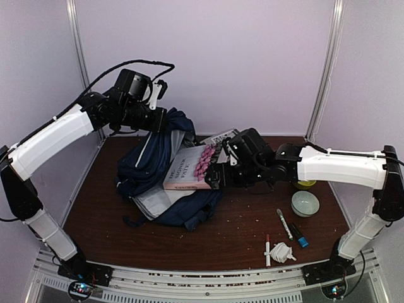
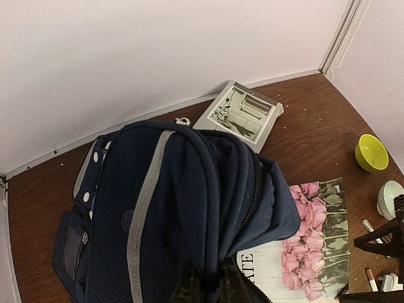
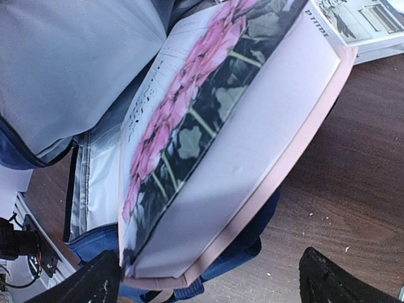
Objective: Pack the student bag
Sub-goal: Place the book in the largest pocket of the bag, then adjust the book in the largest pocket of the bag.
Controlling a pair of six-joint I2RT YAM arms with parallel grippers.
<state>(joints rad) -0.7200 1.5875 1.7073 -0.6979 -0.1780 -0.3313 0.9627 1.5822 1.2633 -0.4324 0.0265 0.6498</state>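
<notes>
Top external: left gripper [image 1: 163,118] clamps the bag [image 1: 148,161] up mid-table, probably to hold its mouth open; right gripper [image 1: 218,172], jaws wide, sits at the book [image 1: 188,169] lying on its lining.

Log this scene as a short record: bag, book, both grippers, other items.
Bag: navy blue fabric backpack, top held up
Left gripper: shut on backpack fabric
Book: pink-rose hardback book, resting on the grey-lined opening
Right gripper: jaws open, at the book's near corner
Others: black-and-white photo book at back wall; pale round bowl; yellow-green bowl; markers
</notes>
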